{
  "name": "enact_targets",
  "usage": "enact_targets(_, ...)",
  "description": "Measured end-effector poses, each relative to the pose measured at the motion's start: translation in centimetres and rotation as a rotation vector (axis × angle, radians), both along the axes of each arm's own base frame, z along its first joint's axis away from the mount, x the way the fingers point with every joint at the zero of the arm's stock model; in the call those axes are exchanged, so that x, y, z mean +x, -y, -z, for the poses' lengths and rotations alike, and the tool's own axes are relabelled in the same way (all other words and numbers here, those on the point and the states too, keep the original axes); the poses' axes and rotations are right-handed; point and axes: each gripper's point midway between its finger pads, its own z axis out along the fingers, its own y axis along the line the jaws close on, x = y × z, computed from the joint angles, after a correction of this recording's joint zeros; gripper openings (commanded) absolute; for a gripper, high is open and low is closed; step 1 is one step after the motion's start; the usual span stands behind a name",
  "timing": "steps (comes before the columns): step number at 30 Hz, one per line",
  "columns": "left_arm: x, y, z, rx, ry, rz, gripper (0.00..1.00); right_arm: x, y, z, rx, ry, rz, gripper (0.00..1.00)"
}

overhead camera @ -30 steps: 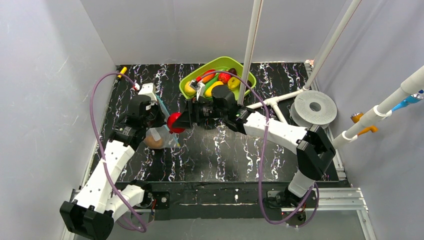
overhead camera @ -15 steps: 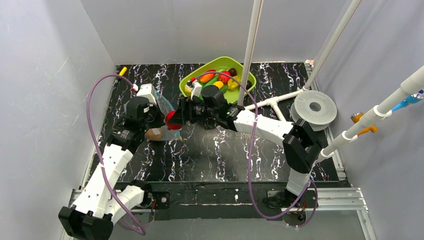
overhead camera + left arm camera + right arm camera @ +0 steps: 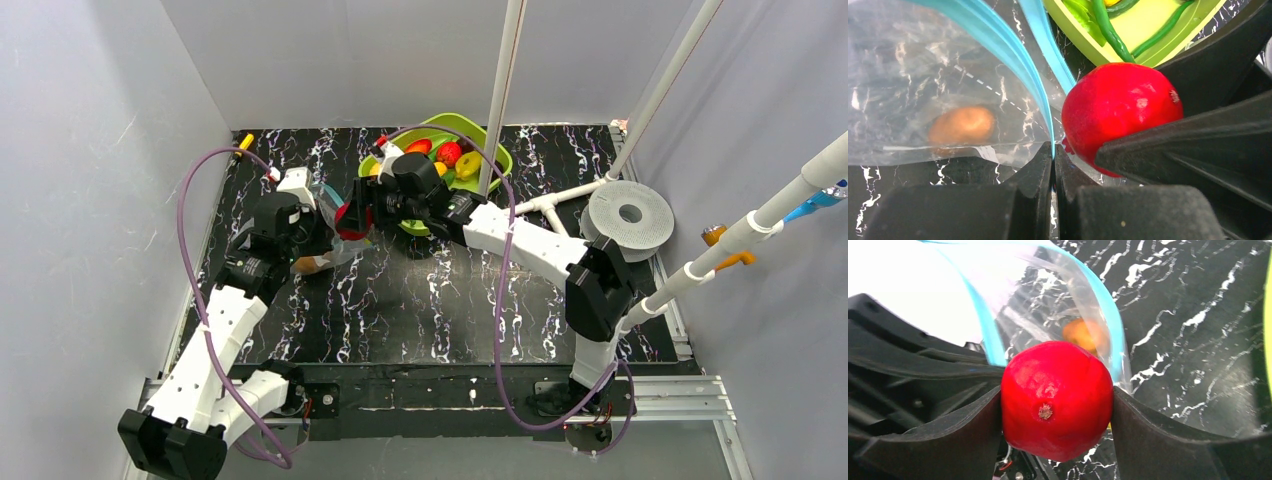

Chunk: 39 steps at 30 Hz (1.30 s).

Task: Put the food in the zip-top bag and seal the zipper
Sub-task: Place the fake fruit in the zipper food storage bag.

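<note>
My left gripper (image 3: 1053, 152) is shut on the blue-teal zipper (image 3: 1013, 55) edge of the clear zip-top bag (image 3: 923, 90) and holds its mouth open. A brown toy food (image 3: 962, 125) lies inside the bag. My right gripper (image 3: 1057, 405) is shut on a glossy red toy fruit (image 3: 1056, 397) and holds it at the bag's mouth. From above, the red fruit (image 3: 350, 218) sits between both grippers, beside the bag (image 3: 322, 255). More toy food (image 3: 450, 153) lies in the lime-green tray (image 3: 497, 158).
The green tray stands at the back centre, just behind the right wrist. A white pole (image 3: 503, 90) rises in front of it. A white perforated disc (image 3: 629, 214) lies at the right. A green bean (image 3: 1108, 30) shows in the tray in the left wrist view.
My right gripper has moved back with the red fruit, up to the bag's mouth. The left gripper has barely moved and still holds the bag's edge.
</note>
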Motion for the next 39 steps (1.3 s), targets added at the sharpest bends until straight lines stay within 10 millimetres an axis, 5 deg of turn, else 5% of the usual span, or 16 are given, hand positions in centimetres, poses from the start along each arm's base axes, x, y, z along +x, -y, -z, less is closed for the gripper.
enact_targets(5,0.0,0.1,0.2,0.0,-0.006,0.007,0.0,-0.7,-0.9,-2.3,0.059,-0.007,-0.05,0.21)
enact_targets(14,0.0,-0.6,-0.2,0.017,0.013,-0.02,0.0,-0.8,-1.7,-2.8,0.107,-0.053,-0.084,0.2)
enact_targets(25,-0.5,0.0,-0.3,-0.027,0.016,-0.004,0.0,-0.2,-2.0,1.9,0.02,-0.086,-0.092,0.23)
enact_targets(31,-1.2,0.5,-0.8,-0.093,-0.061,-0.032,0.0,-0.5,-1.8,2.2,0.003,-0.075,-0.115,0.41)
enact_targets(39,-2.1,1.6,-2.9,-0.18,-0.082,-0.021,0.0,-3.4,-0.7,2.3,-0.041,-0.062,-0.215,0.78)
